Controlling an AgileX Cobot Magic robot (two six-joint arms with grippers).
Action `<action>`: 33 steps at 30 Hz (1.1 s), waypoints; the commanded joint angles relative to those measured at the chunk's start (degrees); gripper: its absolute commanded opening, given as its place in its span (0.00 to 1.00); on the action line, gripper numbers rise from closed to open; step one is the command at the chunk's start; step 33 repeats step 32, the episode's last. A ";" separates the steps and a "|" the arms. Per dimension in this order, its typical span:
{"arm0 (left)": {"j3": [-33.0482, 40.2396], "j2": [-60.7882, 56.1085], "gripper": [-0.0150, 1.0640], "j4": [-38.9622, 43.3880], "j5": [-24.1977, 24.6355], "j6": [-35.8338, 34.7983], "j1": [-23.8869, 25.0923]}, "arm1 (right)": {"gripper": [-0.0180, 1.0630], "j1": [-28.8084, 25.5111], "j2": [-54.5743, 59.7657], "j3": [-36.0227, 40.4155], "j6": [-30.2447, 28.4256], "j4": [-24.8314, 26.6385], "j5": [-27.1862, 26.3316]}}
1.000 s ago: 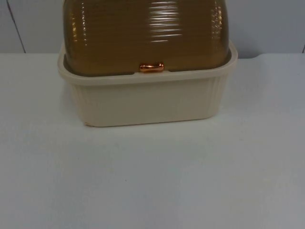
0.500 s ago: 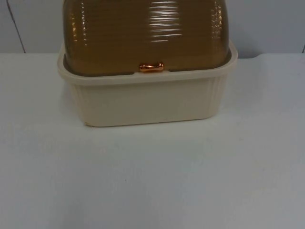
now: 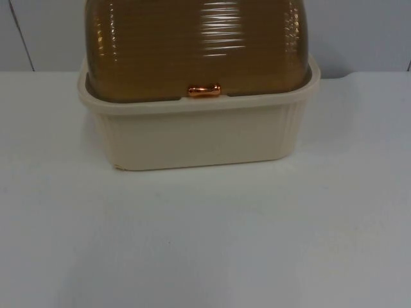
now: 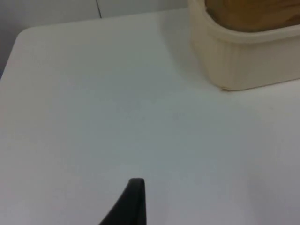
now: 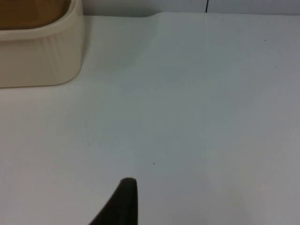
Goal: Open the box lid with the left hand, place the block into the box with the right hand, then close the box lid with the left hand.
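Observation:
A cream ribbed box [image 3: 192, 138] stands at the back middle of the white table. Its brown see-through domed lid [image 3: 196, 45] is down on the rim, with a small copper handle [image 3: 203, 90] at its front edge. My left gripper [image 4: 133, 202] hovers over bare table to the left of the box [image 4: 243, 61], well apart from it. To the right of the box [image 5: 40, 58], my right gripper [image 5: 123, 202] hangs over bare table, also apart from it. Both arms wait.
The white table top [image 3: 205, 244] stretches out in front of the box and to both sides. The grey partition wall [image 3: 359, 32] closes off the table behind the box.

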 commanded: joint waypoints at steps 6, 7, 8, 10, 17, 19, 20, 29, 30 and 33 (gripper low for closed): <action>0.31 -0.15 0.99 3.65 -0.85 -5.81 0.02 | 0.99 -0.02 -0.13 0.03 -0.02 -0.33 -0.29; 0.31 -0.15 0.99 3.61 -0.85 -5.92 0.02 | 0.99 -0.02 -0.13 0.03 -0.02 -0.33 -0.29; 0.31 -0.15 0.99 3.73 -0.85 -6.18 0.02 | 0.99 -0.02 -0.13 0.03 -0.02 -0.33 -0.29; 0.31 -0.15 0.99 3.73 -0.85 -6.18 0.02 | 0.99 -0.02 -0.13 0.03 -0.02 -0.33 -0.29; 0.31 -0.15 0.99 3.73 -0.85 -6.18 0.02 | 0.99 -0.02 -0.13 0.03 -0.02 -0.44 -0.29; 0.31 -0.15 0.99 3.73 -0.85 -6.18 0.02 | 0.99 -0.02 -0.13 0.03 -0.02 -0.16 -0.29; 0.31 -0.15 0.99 3.73 -0.85 -6.18 0.02 | 0.99 -0.02 -0.13 0.03 -0.02 -0.16 -0.29; 0.31 -0.15 0.99 3.73 -0.85 -6.18 0.02 | 0.99 -0.02 -0.13 0.03 1.04 -0.04 -0.29; 0.31 -0.15 0.99 3.73 -0.85 -6.18 0.02 | 0.99 -0.02 -0.13 0.03 1.04 -0.04 -0.29; 0.31 -0.15 0.99 3.73 -0.85 -5.93 0.02 | 0.99 -0.02 -0.13 0.03 1.04 -0.04 -0.29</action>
